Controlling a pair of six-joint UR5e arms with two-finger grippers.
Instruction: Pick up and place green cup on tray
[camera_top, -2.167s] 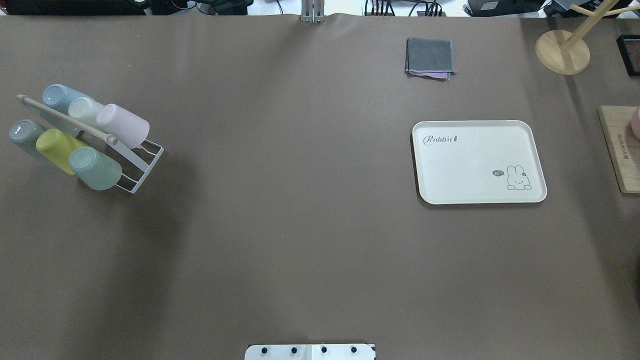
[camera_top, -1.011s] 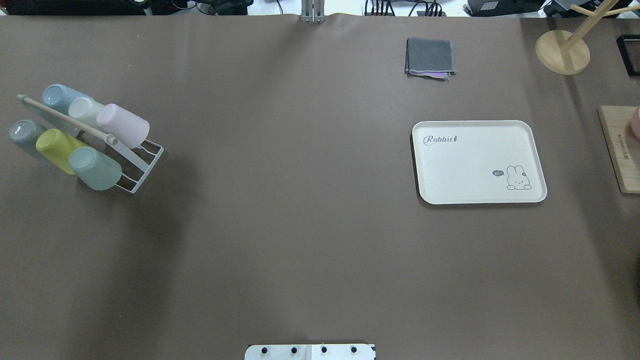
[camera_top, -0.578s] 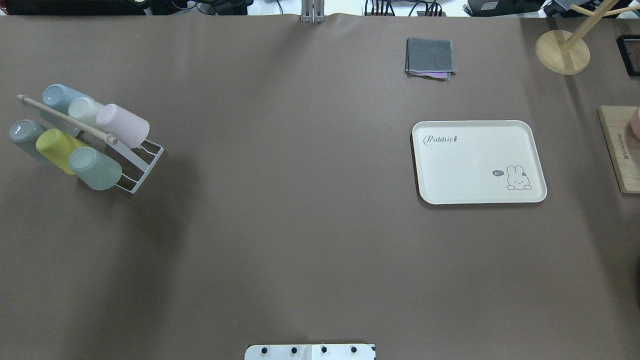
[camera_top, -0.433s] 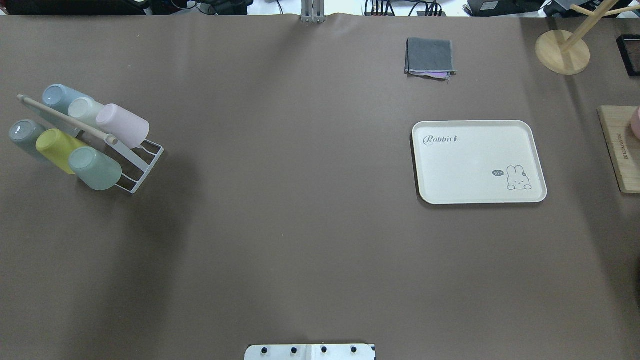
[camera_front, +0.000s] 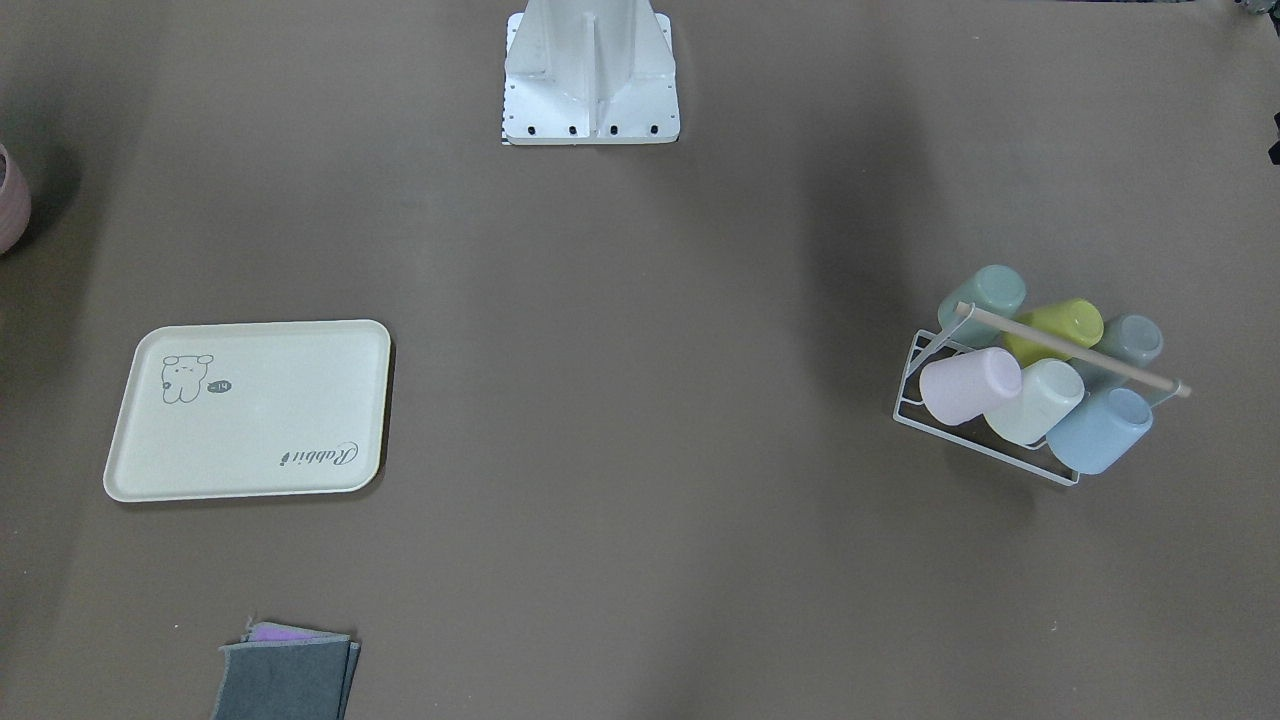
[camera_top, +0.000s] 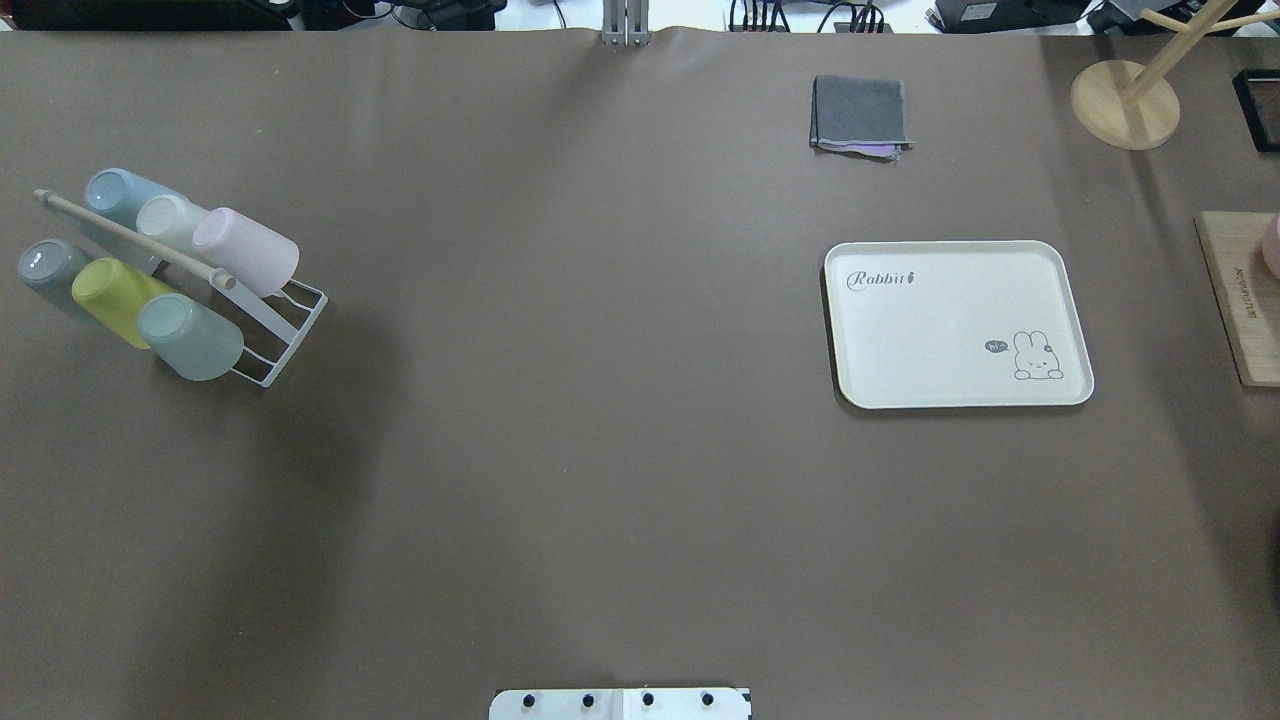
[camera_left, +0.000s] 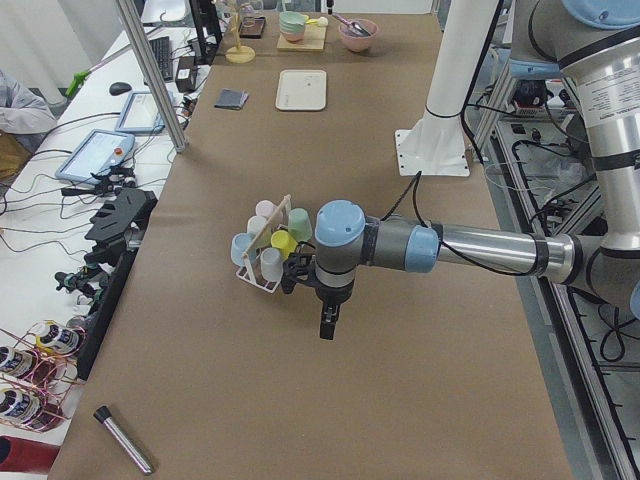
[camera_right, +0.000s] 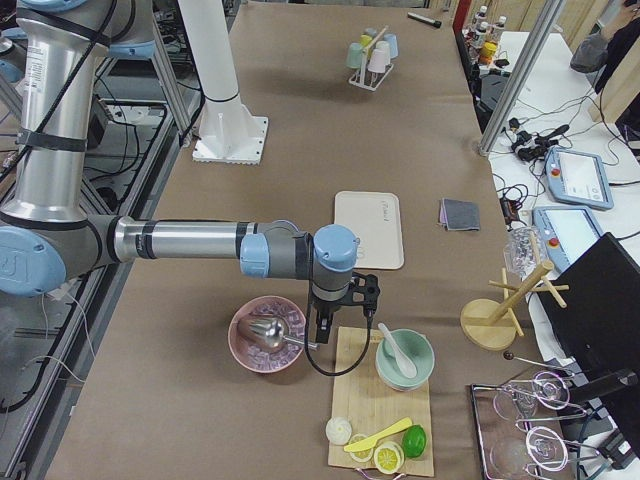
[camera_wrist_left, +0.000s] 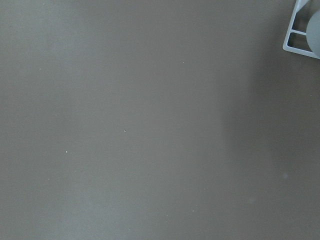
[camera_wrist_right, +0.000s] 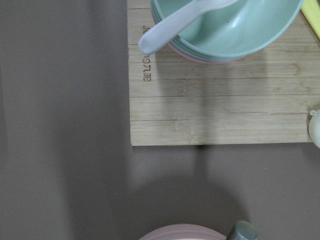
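Green cup (camera_top: 190, 337) sits tipped in the rack (camera_top: 297, 340) at the left end of the desk (camera_top: 600, 420), well apart from the tray (camera_top: 940, 330). Left hand (camera_left: 326, 328) hovers near the rack, right hand (camera_right: 320, 328) beside the pink bowl (camera_right: 262, 338). Both are wide open.

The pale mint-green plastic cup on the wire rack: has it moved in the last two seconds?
No. The pale mint-green plastic cup still lies at the same end of the white wire rack, right beside the yellow-green cup.
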